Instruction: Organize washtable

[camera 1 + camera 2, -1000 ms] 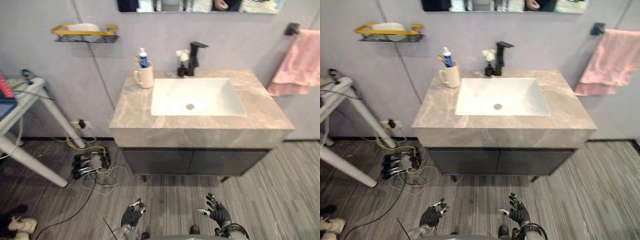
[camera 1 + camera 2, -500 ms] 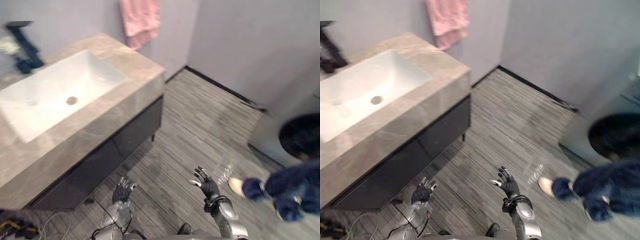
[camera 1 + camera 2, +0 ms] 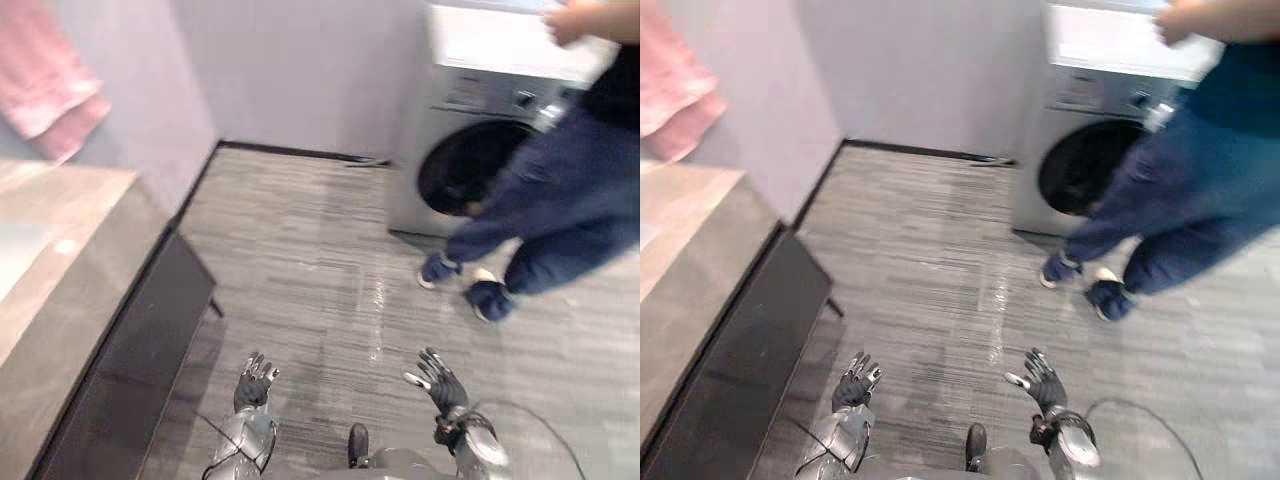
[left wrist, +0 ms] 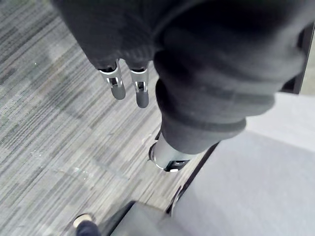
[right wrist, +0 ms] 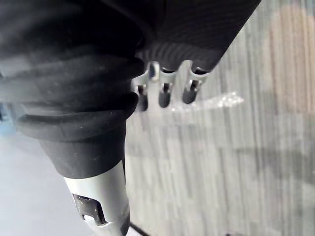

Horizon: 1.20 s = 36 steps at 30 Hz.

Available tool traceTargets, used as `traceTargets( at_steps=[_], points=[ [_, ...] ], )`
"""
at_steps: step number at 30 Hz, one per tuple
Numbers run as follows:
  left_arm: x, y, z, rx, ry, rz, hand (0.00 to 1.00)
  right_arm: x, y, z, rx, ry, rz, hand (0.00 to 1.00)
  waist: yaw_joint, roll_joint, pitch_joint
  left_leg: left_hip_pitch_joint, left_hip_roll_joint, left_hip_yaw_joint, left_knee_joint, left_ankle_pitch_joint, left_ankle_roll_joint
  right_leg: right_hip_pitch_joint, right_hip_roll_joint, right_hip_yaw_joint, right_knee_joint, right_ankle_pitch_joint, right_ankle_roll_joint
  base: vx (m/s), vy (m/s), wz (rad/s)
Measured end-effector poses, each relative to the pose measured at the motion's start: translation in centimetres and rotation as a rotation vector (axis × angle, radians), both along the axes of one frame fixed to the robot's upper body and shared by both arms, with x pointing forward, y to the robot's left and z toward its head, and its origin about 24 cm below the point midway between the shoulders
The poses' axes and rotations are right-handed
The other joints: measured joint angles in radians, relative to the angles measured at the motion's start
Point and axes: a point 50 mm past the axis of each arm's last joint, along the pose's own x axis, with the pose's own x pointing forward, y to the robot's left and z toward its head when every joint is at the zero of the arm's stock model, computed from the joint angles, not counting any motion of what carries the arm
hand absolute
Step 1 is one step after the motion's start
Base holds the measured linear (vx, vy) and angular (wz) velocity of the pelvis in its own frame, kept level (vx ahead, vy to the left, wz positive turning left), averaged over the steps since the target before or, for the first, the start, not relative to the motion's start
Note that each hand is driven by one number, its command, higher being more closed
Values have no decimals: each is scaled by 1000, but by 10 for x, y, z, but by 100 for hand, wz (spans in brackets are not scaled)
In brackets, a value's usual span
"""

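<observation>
The washtable [image 3: 60, 250] with its marble top and dark cabinet front [image 3: 130, 370] lies along the left edge of the eye views. A pink towel [image 3: 45, 85] hangs on the wall above it. My left hand [image 3: 252, 383] hangs low over the floor, fingers spread and holding nothing. My right hand [image 3: 440, 385] hangs beside it, also spread and empty. In the wrist views the left hand [image 4: 129, 83] and the right hand [image 5: 167, 88] show straight fingers over bare floor.
A washing machine [image 3: 480, 150] with its round door opening stands ahead on the right. A person in dark blue trousers [image 3: 540, 200] stands beside it, shoes on the grey plank floor [image 3: 300, 260]. The grey wall [image 3: 300, 70] closes the back.
The camera has swung far to the right: the faucet and most of the sink have left the picture, and the washing machine and the person have come into it. Both hands stay low and spread.
</observation>
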Motion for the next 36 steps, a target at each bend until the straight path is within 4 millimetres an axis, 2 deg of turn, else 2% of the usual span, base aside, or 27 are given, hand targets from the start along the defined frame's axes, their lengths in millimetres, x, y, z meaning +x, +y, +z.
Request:
traceTargets(
  at_steps=[1,2,4,5,6,7,8,9,13,15,17,19,20,21,22,23,24,25,26,27,28,29,30,31,32,34,36],
  points=[
    [-2,3,4,6,-20,19,0,3,7,1,7,-7,28,0,7,12,6,-41,-58,-161,7,-11,-11,-4,22,74,-1,3,-5,-67,158,-193],
    [0,3,8,9,-43,34,0,3,13,1,16,-6,50,0,23,16,8,-79,-101,-279,1,-11,-12,-18,34,134,11,3,-5,-47,139,-186],
    [4,7,15,23,-78,56,0,5,17,6,19,-33,80,0,30,22,6,-103,-123,-355,-75,-6,-19,-41,49,207,33,2,-3,-48,218,-175],
    [6,8,20,29,-102,61,0,6,18,11,21,-57,88,0,30,31,-1,-91,-112,-330,-102,13,-40,-45,56,250,32,4,11,16,325,-182],
    [8,12,25,41,-127,79,0,2,22,15,36,-72,92,0,24,25,-13,-86,-101,-261,-132,12,-14,-36,48,298,8,4,37,89,251,-136],
    [9,13,28,50,-146,78,0,1,24,18,43,-87,97,0,23,18,-17,-82,-100,-234,-137,17,-4,-41,44,313,15,14,62,124,199,-96],
    [11,14,32,57,-165,78,0,1,25,21,50,-101,97,0,24,0,-20,-72,-100,-199,-136,18,1,-46,35,321,24,17,66,74,200,-115],
    [14,14,38,69,-194,73,0,-1,26,25,62,-118,85,0,25,-8,-25,-49,-101,-127,-127,7,18,-51,21,351,29,44,106,30,201,-111],
    [21,7,47,70,-238,35,0,-5,25,31,100,-143,24,0,21,-29,-42,-3,-99,35,-129,-6,30,-73,27,479,30,61,142,42,222,-111],
    [23,7,48,83,-245,28,0,-5,26,33,123,-152,-1,0,22,-24,-41,8,-87,98,-117,-27,37,-76,42,541,27,69,154,24,151,-119],
    [25,4,50,95,-250,10,0,-8,27,31,134,-141,-17,0,19,-22,-42,38,-72,210,-117,-47,54,-89,68,607,20,104,179,17,128,-145],
    [35,-2,55,88,-282,-20,0,-8,23,30,135,-140,-44,0,21,-21,-43,53,-63,299,-132,-56,69,-99,69,601,-33,159,178,-35,86,-139],
    [42,-5,59,89,-307,-41,0,-6,22,31,140,-147,-59,0,21,-14,-38,48,-52,366,-125,-61,78,-128,49,489,-32,116,131,-60,72,-143],
    [46,-7,60,89,-313,-50,0,-4,22,32,140,-152,-63,0,23,-13,-37,48,-36,403,-115,-65,84,-163,39,405,8,95,117,-66,79,-153],
    [49,-7,61,103,-314,-64,0,-1,23,34,147,-162,-63,0,21,7,-29,50,-3,479,-92,-65,85,-227,1,201,107,62,108,-38,78,-167],
    [48,-6,61,113,-310,-70,0,0,25,35,151,-165,-59,0,20,14,-27,74,17,546,-89,-67,88,-266,-53,-16,227,17,78,-43,77,-164],
    [47,-6,60,118,-305,-72,0,0,26,34,152,-163,-58,0,21,14,-27,94,19,579,-97,-67,88,-277,-90,-112,297,-19,56,-39,33,-151],
    [46,-5,59,120,-297,-71,0,-1,27,34,154,-159,-52,0,18,13,-29,131,15,643,-118,-68,90,-270,-159,-270,430,-97,23,-29,-17,-135],
    [44,-4,57,121,-290,-68,0,-1,28,33,153,-156,-43,0,16,10,-35,168,8,697,-140,-68,90,-248,-215,-383,528,-166,-10,12,-47,-144],
    [41,-3,56,121,-282,-63,0,-1,29,31,151,-147,-28,0,14,1,-51,188,-10,727,-150,-68,89,-226,-246,-445,556,-175,-30,92,-88,-137],
    [38,-1,54,122,-271,-57,0,-1,30,28,150,-132,-18,0,18,-18,-76,186,-36,742,-159,-67,88,-214,-263,-480,510,-171,-15,115,-111,-127],
    [37,0,52,119,-262,-46,0,1,30,25,143,-122,-7,0,23,-24,-85,186,-46,742,-173,-66,88,-209,-246,-495,471,-180,-22,126,-196,-174],
    [35,1,45,107,-230,-38,0,11,25,23,116,-118,16,0,18,14,-96,177,-47,745,-205,-51,61,-187,-179,-477,332,-155,3,81,-176,-162],
    [36,-1,41,98,-211,-49,0,12,21,21,104,-110,18,0,13,37,-98,167,-33,745,-198,-42,46,-180,-139,-451,266,-113,-10,108,-153,-153],
    [38,-2,40,94,-204,-52,0,10,18,17,95,-87,16,0,13,39,-97,156,-23,743,-169,-22,25,-162,-115,-421,207,-82,-13,86,-57,-102],
    [39,-1,39,97,-201,-57,0,2,11,7,86,-33,-1,0,9,14,-95,159,-20,726,-181,-21,13,-116,-107,-381,139,-48,-18,42,-30,-59],
    [37,-3,32,80,-175,-61,0,-7,5,1,89,5,-29,0,-9,12,-96,154,9,705,-232,-5,1,-75,-98,-372,106,-39,-11,-20,3,-21]
  ],
)
